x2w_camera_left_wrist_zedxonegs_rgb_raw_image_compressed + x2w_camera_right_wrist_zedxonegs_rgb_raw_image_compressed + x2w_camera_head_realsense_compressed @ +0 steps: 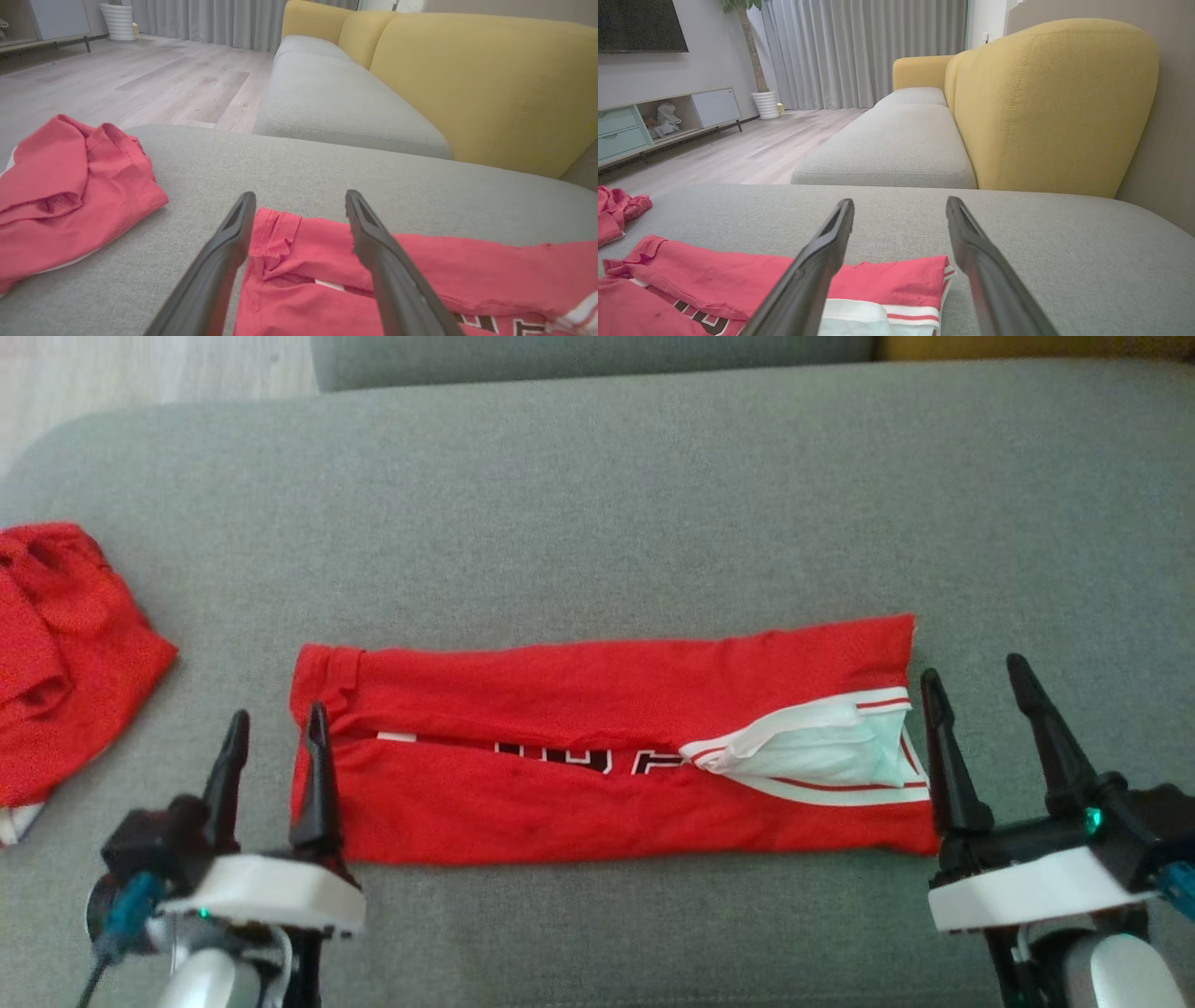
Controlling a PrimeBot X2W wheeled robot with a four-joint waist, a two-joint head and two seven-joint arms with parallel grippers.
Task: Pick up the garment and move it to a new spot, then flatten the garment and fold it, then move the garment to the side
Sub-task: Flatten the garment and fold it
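We note one print: black letters [579,761] edged in white on the red garment [560,812], centre of frame, mostly hidden by its fold. We cannot read them.

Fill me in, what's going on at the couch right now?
The robot is partway through folding a red garment on the grey cushion. It lies folded into a long band, white trim showing at its right end. The left gripper is at its left end and the right gripper at its right end, both open and holding nothing. A second red garment lies crumpled further left.
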